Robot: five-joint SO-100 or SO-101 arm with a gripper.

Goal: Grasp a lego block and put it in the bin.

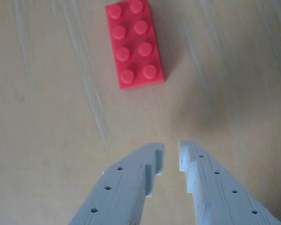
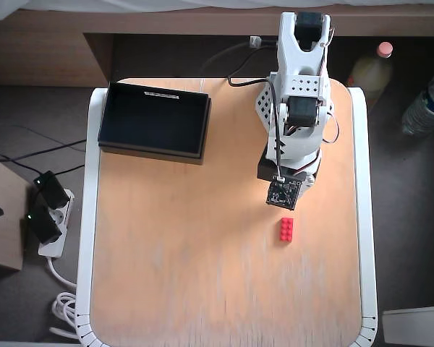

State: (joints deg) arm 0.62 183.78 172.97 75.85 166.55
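The red lego block lies flat on the wooden table, studs up, in the upper part of the wrist view. My gripper hangs above the table a short way short of it, its grey fingers nearly touching at the tips with nothing between them. From overhead, the lego block sits just below the arm's wrist, which hides the fingertips. The black bin stands at the table's upper left, far from the block, and looks empty.
The white arm rises from the table's top right. Beyond the right edge stand a yellow bottle and a clear bottle. A power strip with cables lies left of the table. The table has a white rim.
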